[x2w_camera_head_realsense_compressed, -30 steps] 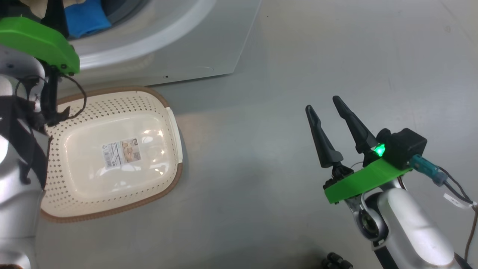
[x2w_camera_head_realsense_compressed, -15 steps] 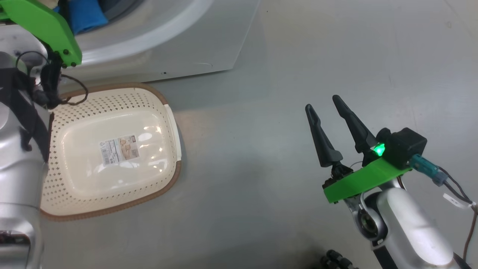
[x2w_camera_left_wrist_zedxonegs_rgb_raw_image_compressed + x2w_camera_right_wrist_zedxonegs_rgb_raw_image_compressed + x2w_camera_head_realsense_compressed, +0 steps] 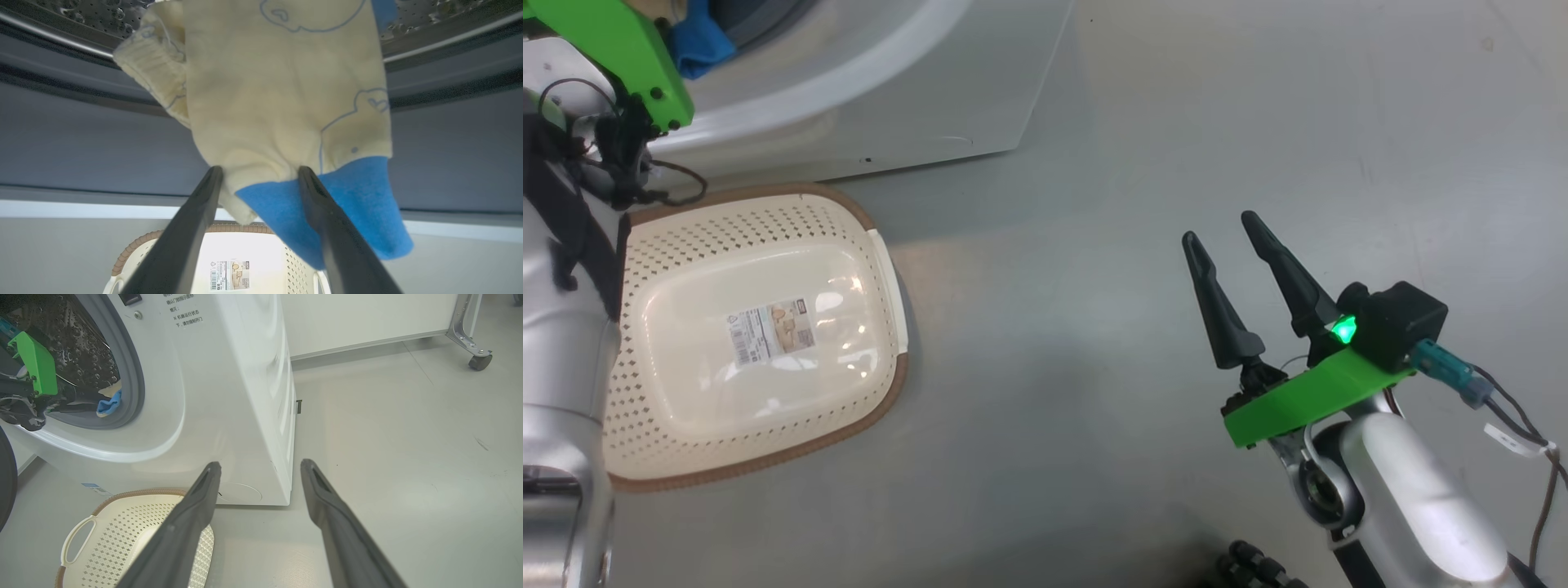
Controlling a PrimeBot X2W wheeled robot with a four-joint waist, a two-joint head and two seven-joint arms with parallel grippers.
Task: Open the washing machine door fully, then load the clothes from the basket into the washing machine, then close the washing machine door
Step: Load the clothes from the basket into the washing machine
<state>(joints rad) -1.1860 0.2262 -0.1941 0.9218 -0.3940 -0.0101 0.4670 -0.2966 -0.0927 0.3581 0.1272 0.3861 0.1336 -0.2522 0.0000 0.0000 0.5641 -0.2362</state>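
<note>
Basket (image 3: pixel 894 392) found empty. Clothes (image 3: pixel 278 102) seen draped at washing machine (image 3: pixel 229 396) mouth, far left. Left gripper (image 3: pixel 258 171) fingers spread, unclamped; right gripper (image 3: pixel 1218 229) fingers apart, idle. Push-in and closing judged outstanding.

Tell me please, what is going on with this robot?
The robot is loading laundry. Its left gripper, fingers apart, is at the mouth of the washing machine, where the clothes, pale yellow with a blue piece, hang over the grey gasket. The basket on the floor holds no clothes. The right gripper hangs open over the floor, holding nothing.
</note>
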